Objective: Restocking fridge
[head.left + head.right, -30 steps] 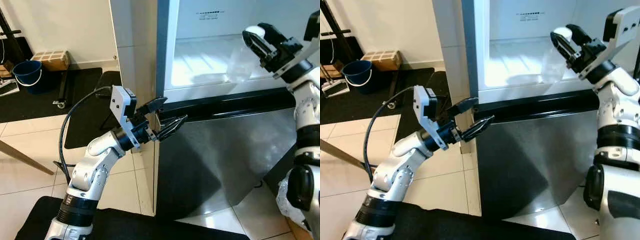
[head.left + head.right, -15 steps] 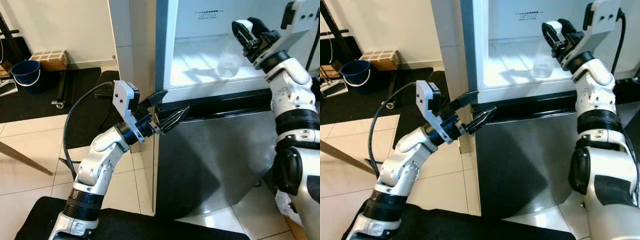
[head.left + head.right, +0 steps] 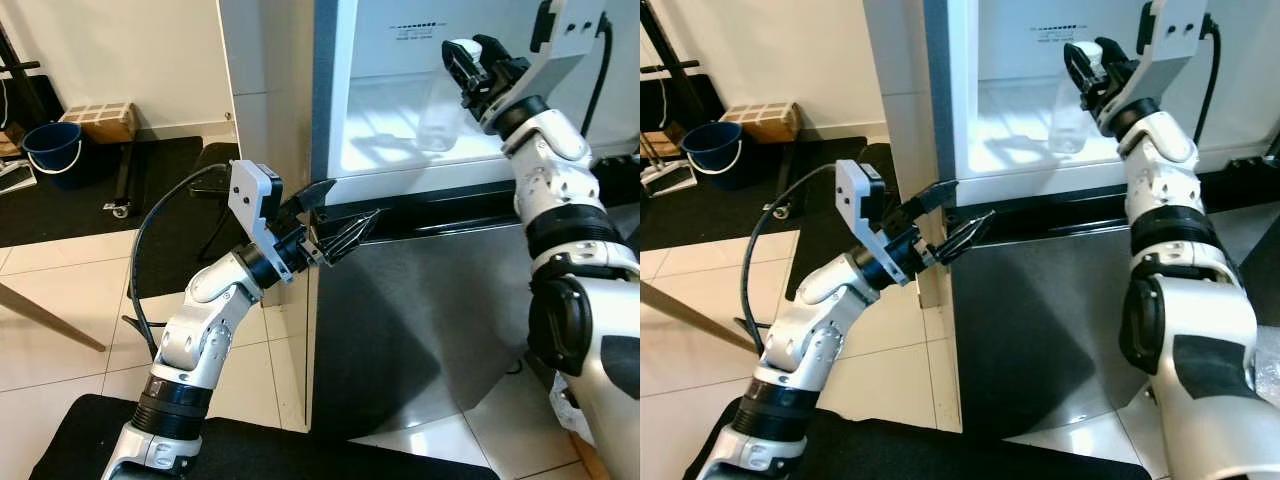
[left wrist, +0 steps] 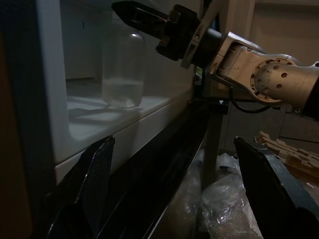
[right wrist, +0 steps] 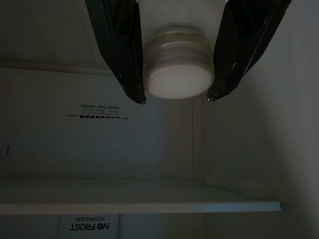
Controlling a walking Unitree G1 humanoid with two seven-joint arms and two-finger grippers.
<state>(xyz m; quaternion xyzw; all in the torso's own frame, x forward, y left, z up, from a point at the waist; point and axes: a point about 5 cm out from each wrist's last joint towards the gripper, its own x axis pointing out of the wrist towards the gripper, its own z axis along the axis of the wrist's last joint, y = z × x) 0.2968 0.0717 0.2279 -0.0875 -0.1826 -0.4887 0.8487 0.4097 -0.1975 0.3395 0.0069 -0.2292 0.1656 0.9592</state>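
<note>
A clear plastic bottle with a white cap stands upright on the white fridge shelf, seen too in the left wrist view as the bottle. My right gripper reaches into the open fridge from the right and is shut on the bottle's top, one black finger on each side of the cap. My left gripper is open and holds nothing. It hovers at the fridge's left front edge, just below the shelf, by the dark band.
Below the shelf is the steel front of the lower fridge compartment. A blue bucket and a cardboard box stand by the wall at the far left, on black mats. Crumpled plastic bags lie on the floor at the right.
My right gripper has carried the bottle leftward and further into the fridge, and the bottle now stands on the shelf. My left arm has edged slightly toward the fridge.
</note>
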